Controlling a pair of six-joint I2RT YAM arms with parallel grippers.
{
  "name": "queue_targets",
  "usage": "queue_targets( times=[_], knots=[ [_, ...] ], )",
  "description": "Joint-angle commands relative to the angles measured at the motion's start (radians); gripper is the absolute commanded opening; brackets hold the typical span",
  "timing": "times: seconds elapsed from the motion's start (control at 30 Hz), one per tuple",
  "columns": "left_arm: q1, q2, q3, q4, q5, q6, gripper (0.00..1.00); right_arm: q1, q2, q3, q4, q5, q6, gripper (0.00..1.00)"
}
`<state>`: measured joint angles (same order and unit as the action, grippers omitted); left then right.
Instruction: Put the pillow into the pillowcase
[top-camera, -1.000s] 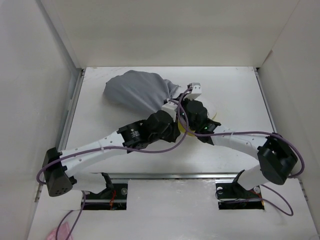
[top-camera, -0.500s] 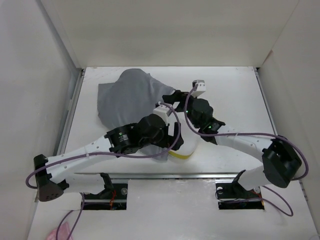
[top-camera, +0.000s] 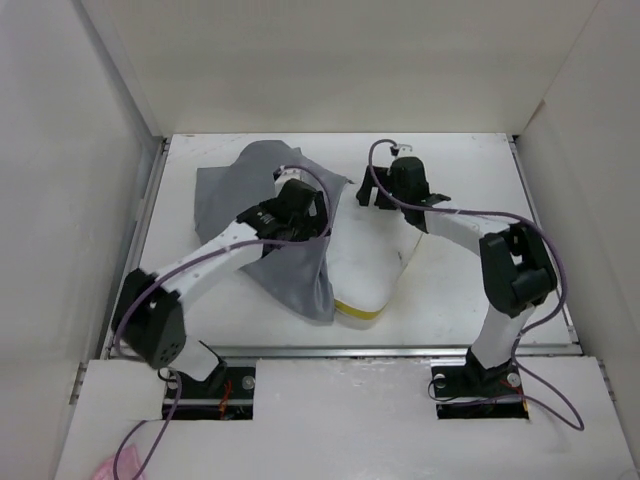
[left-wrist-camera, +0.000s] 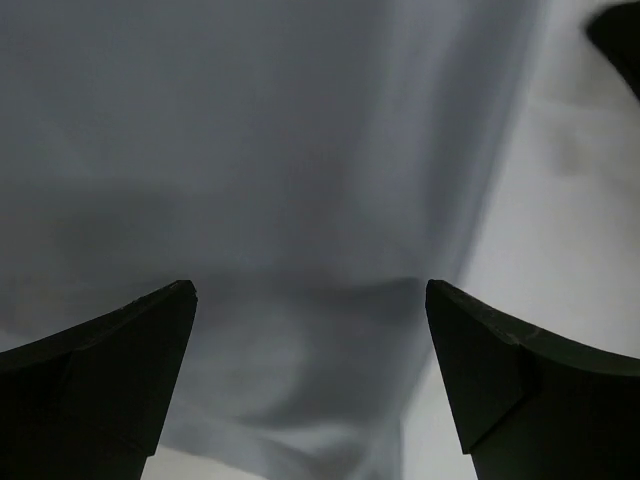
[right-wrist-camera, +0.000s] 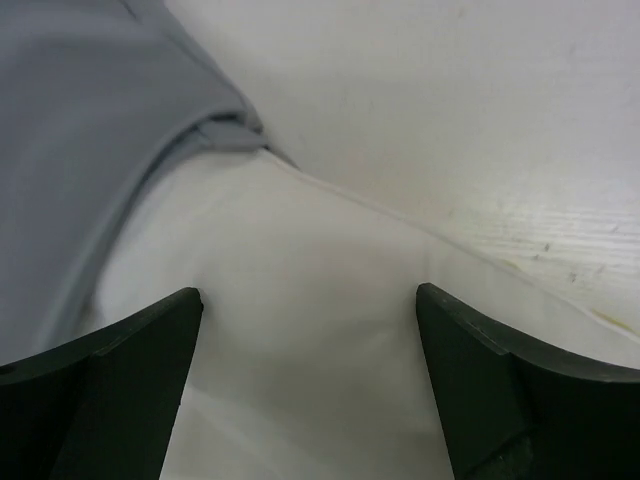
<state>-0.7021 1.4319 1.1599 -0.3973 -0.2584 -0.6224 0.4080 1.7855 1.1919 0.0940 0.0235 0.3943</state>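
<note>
**Q:** Which step is in hand?

**A:** Judged a re-grasp during insertion. The pillow (top-camera: 372, 262) lies mid-bench (top-camera: 470, 290), its yellow-piped near end bare. The pillowcase (top-camera: 250, 190) covers its left flank and spreads to the far left. Whether the cloth encloses the pillow or merely drapes it cannot be told.

**Q:** State of the hands?

**A:** Both stand wide, holding nothing. The left hand (left-wrist-camera: 308, 292) hovers over grey cloth alone. The right hand (right-wrist-camera: 307, 292) hovers over the pillow's far end, with the pillowcase's edge just to its left.

**Q:** What does the next move call for?

**A:** Probably a pinch on the case's edge by one hand. The other would then press or hold the pillow so the cloth can be drawn toward the bare end.
</note>
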Motion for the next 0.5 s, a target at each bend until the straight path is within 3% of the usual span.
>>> queue_targets(
  times=[0.0,0.17,0.27,0.37,0.47],
  knots=[
    [0.079,0.125,0.032,0.034,0.048,0.021,1.0,0.012,0.005,0.002,-0.06,-0.123,-0.017,0.93],
    [0.165,0.294,0.165,0.094,0.2,0.111,1.0,0.046,-0.079,-0.231,0.045,-0.309,-0.006,0.86],
    [0.165,0.378,0.297,0.095,0.234,0.153,0.99,0.153,-0.191,-0.352,0.065,-0.367,-0.027,0.86],
    [0.147,0.412,0.401,0.074,0.246,0.21,0.99,0.266,-0.29,-0.364,0.012,-0.439,-0.089,0.86],
    [0.147,0.412,0.466,0.006,0.187,0.231,0.99,0.301,-0.371,-0.364,0.001,-0.488,-0.091,0.85]
  ],
)
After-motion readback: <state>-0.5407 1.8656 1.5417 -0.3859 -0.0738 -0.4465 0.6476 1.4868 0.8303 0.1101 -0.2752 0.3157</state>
